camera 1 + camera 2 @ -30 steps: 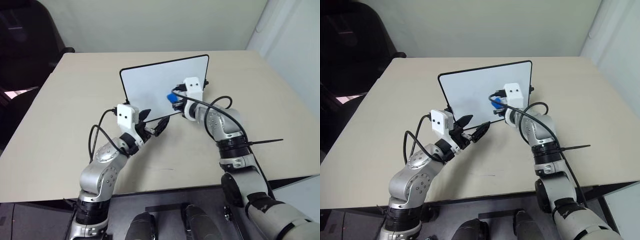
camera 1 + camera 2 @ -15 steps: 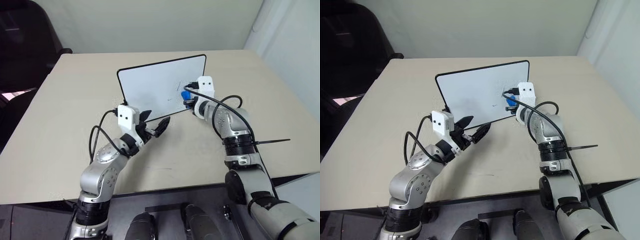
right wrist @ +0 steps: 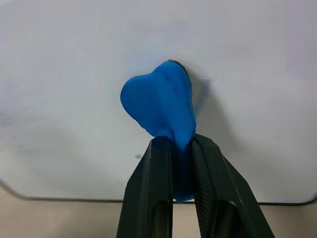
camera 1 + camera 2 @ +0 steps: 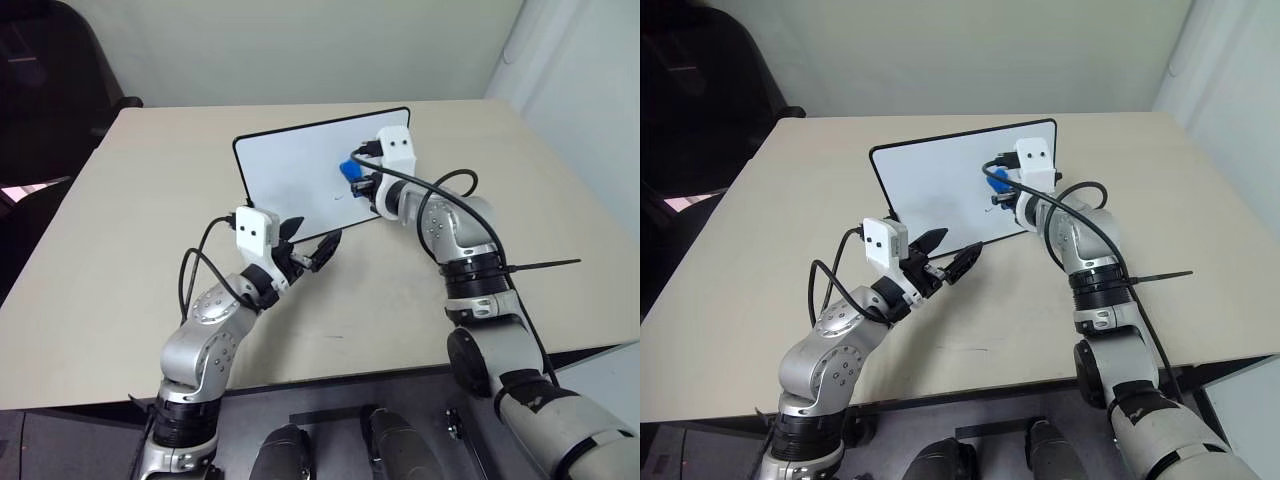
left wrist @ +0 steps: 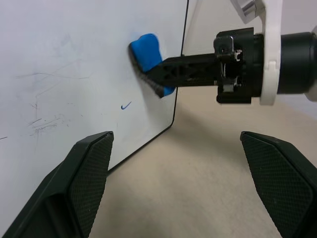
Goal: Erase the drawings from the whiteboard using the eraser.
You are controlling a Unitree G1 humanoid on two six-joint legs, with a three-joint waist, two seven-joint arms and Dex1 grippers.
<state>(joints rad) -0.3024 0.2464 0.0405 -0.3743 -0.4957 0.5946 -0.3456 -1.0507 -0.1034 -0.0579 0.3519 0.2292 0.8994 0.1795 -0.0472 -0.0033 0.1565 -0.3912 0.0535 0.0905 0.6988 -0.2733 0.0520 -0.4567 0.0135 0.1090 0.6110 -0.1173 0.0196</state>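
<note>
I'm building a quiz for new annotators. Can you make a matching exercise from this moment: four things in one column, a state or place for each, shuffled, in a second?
Column one:
1. eraser
2. left hand
3. whiteboard
4. blue pen mark

Column two:
A. stands propped up on the table
B. open, holding nothing, near the board's lower edge
C. pinched in the right hand and pressed on the board
D. left on the board, below the eraser

Pairs: 1-C, 2-B, 3-A, 4-D
</note>
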